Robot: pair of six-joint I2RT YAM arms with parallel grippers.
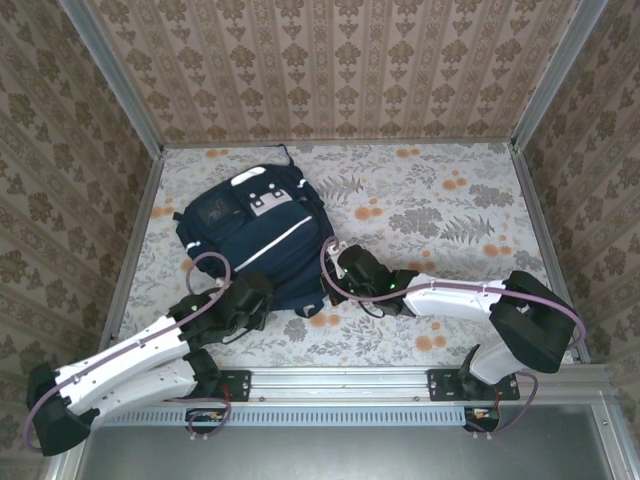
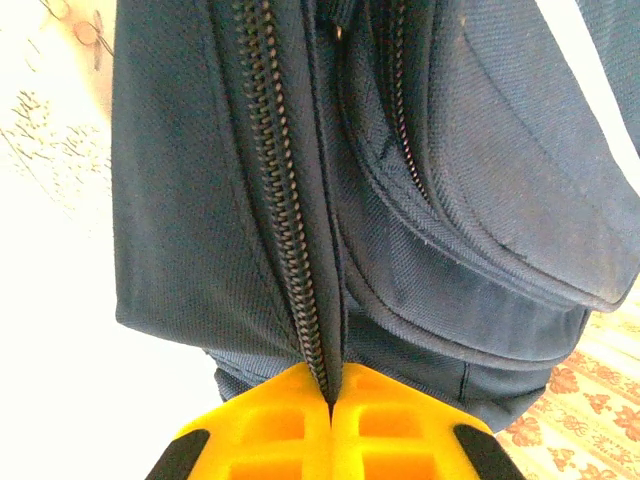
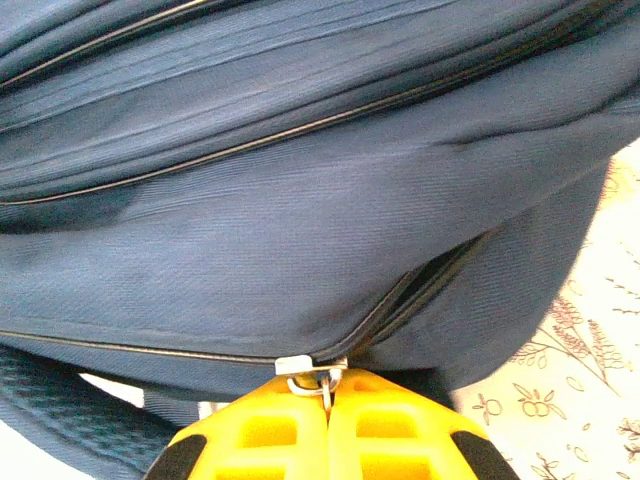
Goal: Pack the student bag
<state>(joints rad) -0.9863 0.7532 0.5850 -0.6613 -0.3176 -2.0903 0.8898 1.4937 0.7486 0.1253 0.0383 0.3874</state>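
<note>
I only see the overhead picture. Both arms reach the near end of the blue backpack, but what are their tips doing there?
Observer: The right end effector is shut on a small metal zipper pull of the student bag.
Operator: Is that zip done up?
Observer: On one side of the slider it is; on the other a dark gap shows.
Operator: And the other arm?
Observer: The left end effector is pinched shut on the bag's fabric, right at a closed zipper seam.

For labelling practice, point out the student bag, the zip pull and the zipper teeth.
student bag (image 1: 283,270), top external view, front panel.
zip pull (image 3: 319,379), right wrist view, metal tab.
zipper teeth (image 2: 279,200), left wrist view, mid-run.
</note>
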